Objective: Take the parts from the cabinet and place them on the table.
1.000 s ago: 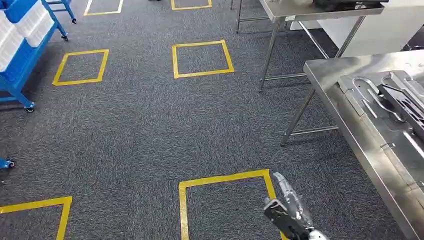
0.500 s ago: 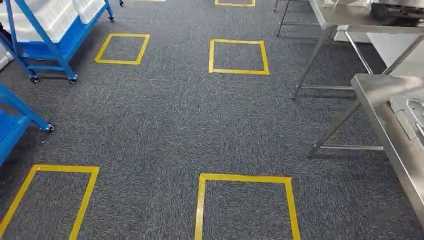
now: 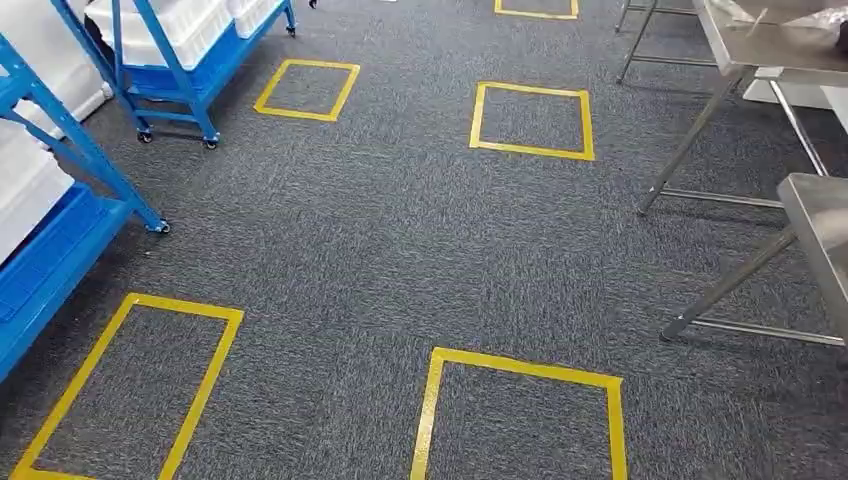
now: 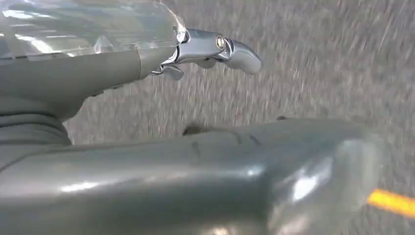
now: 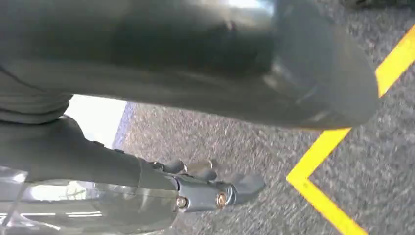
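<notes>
view swung left, blue cabinet (image 3: 60,200) nearer, steel table (image 3: 815,215) at right edge

open carpet (image 3: 400,250), blue racks (image 3: 60,240) left, tables (image 3: 815,215) right

Wheeled racks (image 3: 60,200) holding bins (image 3: 160,25) stood at nine to eleven o'clock; counters (image 3: 820,215) at two and three; taped floor squares (image 3: 533,120) lay between.
</notes>
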Controlling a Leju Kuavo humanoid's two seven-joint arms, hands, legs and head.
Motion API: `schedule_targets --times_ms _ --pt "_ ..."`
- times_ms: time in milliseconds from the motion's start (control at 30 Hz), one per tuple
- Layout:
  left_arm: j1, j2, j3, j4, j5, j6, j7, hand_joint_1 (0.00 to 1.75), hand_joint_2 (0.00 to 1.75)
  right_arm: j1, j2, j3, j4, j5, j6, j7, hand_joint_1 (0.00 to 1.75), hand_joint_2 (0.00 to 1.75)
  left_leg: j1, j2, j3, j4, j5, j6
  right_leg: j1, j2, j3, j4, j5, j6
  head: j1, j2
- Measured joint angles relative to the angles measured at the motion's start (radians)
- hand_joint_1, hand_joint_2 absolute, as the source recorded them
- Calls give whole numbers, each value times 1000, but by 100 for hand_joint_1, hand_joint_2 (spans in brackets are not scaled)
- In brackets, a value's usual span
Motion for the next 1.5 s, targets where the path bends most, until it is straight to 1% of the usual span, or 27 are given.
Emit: schedule_targets --times_ms 33,67,100,167,200,233,300,333,367,533,600,667,700,767,833,867,900,1033,1100,1133,1200,1233,1267,1333,1367,1400,1500 --pt "8 0 1 -20 4 -16 18 0 0 0 0 -6 2 0 -5 -12 0 0 1 17 -2 15 -10 -1 -7 -18 3 -11 7 -8 0 0" --pt "15 -2 5 -48 5 -20 35 0 0 3 0 -14 2 0 -9 -24 0 0 -2 67 -22 56 -46 -6 -5 -28 4 -14 7 -14 -1 0" --pt "17 -3 9 -65 13 -15 48 0 0 7 -1 -20 3 0 -13 -32 0 0 1 90 -55 125 -90 -12 -4 -43 2 -13 7 -16 0 0" --pt "9 -8 33 -92 49 32 72 0 0 11 -1 -30 7 0 -17 -52 0 0 8 107 -129 285 -164 -22 -2 -74 -1 -13 6 -16 0 0" --pt "4 -13 47 -101 60 66 81 0 0 10 -1 -35 7 3 -18 -66 0 0 12 111 -147 327 -170 -27 -2 -90 -2 -12 6 -16 0 0" --pt "3 -15 58 -105 65 89 81 0 0 9 -1 -39 8 7 -17 -82 0 0 15 115 -136 313 -153 -30 -2 -102 -2 -12 5 -15 0 0" --pt "0 -15 66 -106 67 111 70 0 0 2 -1 -44 8 16 -15 -103 0 0 20 128 -53 162 -75 -32 -4 -125 2 -10 1 -9 0 0" --pt "-3 -15 72 -105 68 114 58 0 0 -1 0 -45 8 26 -14 -112 0 0 20 151 2 67 -39 -30 -4 -135 5 -8 -1 -5 0 0" --pt "-8 -15 75 -105 69 114 48 0 0 -2 -1 -46 8 32 -13 -120 0 0 17 201 34 1 -37 -22 0 -144 8 -7 -5 0 0 0" --pt "-16 -8 36 -87 -72 129 -121 0 0 -27 6 -47 10 58 1 -141 0 0 13 150 36 -10 -23 12 -2 -173 18 -4 -15 33 0 0" --pt "-14 -2 -31 -81 -175 193 -213 0 0 -27 11 -47 10 71 3 -147 0 0 13 134 35 -16 -16 24 -11 -77 -16 74 -74 37 0 0" --pt "-16 11 -109 -70 -268 284 -252 0 0 -24 14 -48 11 71 4 -151 0 0 10 112 32 -15 -15 28 -12 -56 -99 245 -153 38 0 0" --pt "-15 17 -146 -64 -298 322 -260 0 0 -23 15 -51 12 69 3 -155 0 0 8 97 32 -14 -15 28 -12 -55 -133 308 -166 38 0 0" --pt "-15 31 -205 -44 -288 345 -264 0 0 -20 19 -63 14 48 -4 -178 0 0 7 69 34 -11 -16 27 -12 -55 -136 289 -117 37 0 0" --pt "-18 41 -230 -19 -255 327 -262 0 0 -18 20 -83 14 27 -12 -198 0 0 9 41 37 -4 -20 22 -14 -40 -68 121 -14 32 0 0" --pt "-18 46 -230 -11 -235 310 -258 0 0 -15 20 -94 15 18 -16 -209 0 0 10 31 35 0 -24 17 -17 -2 -39 44 18 29 0 0" --pt "-22 48 -230 -2 -215 291 -251 0 0 -11 21 -103 18 11 -17 -214 0 0 3 21 29 10 -28 11 -16 33 -35 25 6 29 0 0" --pt "-20 73 -215 25 -150 219 -201 0 0 -12 23 -139 18 -3 -21 -217 0 0 10 -19 13 4 -21 -14 -15 -14 -36 19 13 9 0 0" --pt "-24 81 -192 34 -107 187 -175 0 0 -5 27 -146 19 3 -26 -208 0 0 9 69 -12 67 -68 -22 -14 -40 -31 9 17 -6 0 0" --pt "-29 87 -180 37 -95 175 -166 0 0 -1 29 -150 20 6 -27 -203 0 0 11 95 -47 138 -107 -26 -11 -53 -31 9 15 -11 0 0" --pt "-34 94 -165 39 -82 159 -132 0 0 5 32 -154 26 11 -27 -193 0 0 14 112 -121 292 -170 -33 -7 -82 -30 10 12 -16 0 0" --pt "-34 96 -157 40 -79 156 -111 0 0 5 33 -155 27 12 -26 -189 0 0 15 114 -139 330 -174 -35 -7 -94 -29 11 11 -16 0 0" --pt "-32 97 -148 41 -72 156 -89 0 0 5 35 -156 27 15 -26 -186 0 0 16 115 -133 318 -155 -37 -7 -105 -28 11 9 -16 0 0" --pt "-32 101 -135 41 -64 157 -64 0 0 5 40 -156 27 18 -26 -185 0 0 16 126 -55 163 -66 -34 -7 -127 -20 11 4 -13 0 0" --pt "-34 103 -126 41 -54 160 -49 0 0 5 45 -156 27 21 -26 -184 0 0 15 156 -1 62 -23 -29 -6 -138 -13 11 0 -8 0 0" --pt "-37 105 -119 41 -47 160 -39 0 0 5 47 -156 27 23 -26 -182 0 0 8 212 23 8 -30 -21 -2 -148 -9 11 -3 -5 0 0" --pt "-39 105 -97 42 -24 162 -14 0 0 -3 52 -156 29 34 -27 -182 0 0 1 176 15 7 -26 -5 0 -173 -6 12 -8 9 0 0"
